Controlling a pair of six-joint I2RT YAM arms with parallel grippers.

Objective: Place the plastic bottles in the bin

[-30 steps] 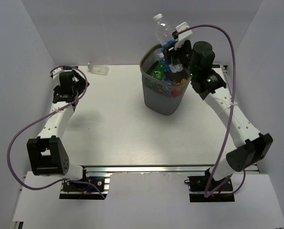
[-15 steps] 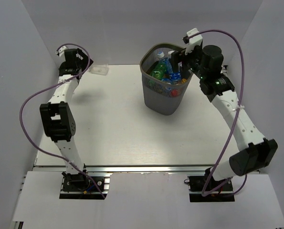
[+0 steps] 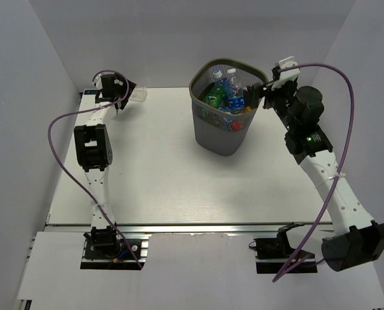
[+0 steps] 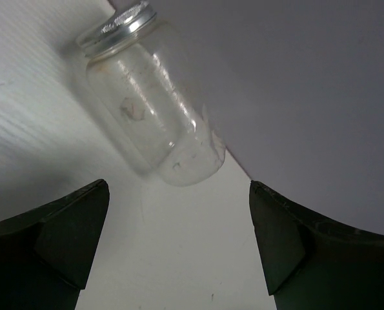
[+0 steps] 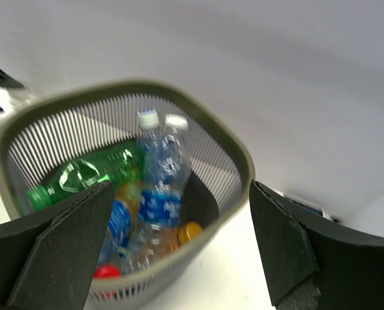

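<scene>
the left claw (image 4: 177, 194) is spread wide with nothing between its fingers, hanging over the counter (image 4: 179, 271) at the upper left of the top view. just beyond its tips a clear bottle (image 4: 150, 110) lies on its side on the counter, cap toward the upper left of the wrist frame, its base at or very near the grey wall (image 4: 295, 84). no finger touches it.

the right claw (image 5: 182, 187) is equally wide open and holds nothing. it sits high beside the right rim of the bin (image 5: 240, 158), facing level toward it. the bin stands upright on the counter, upper middle of the top view. inside are a green bottle (image 5: 82, 177) lying at the left, two blue-label bottles (image 5: 161, 165) leaning side by side with white caps up, and lower down a red cap (image 5: 104, 272) and an orange cap (image 5: 190, 230). more bottles lie beneath, too jumbled to count.
</scene>
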